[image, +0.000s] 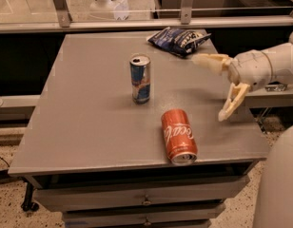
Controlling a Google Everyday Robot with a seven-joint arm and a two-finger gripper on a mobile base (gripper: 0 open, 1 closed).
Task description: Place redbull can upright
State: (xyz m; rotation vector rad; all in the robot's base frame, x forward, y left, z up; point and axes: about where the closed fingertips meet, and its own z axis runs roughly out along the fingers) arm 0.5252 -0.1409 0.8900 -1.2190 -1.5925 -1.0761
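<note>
Redbull can (140, 78): upright on surface (80, 127), unheld.
Gripper (208, 88): by right edge, well apart from can, jaws apart, empty.
Advice: withdraw rightward, clear of orange soda can (179, 136).

The pincer (209, 87) hovers at far right, splayed wide, holding nothing.
</note>
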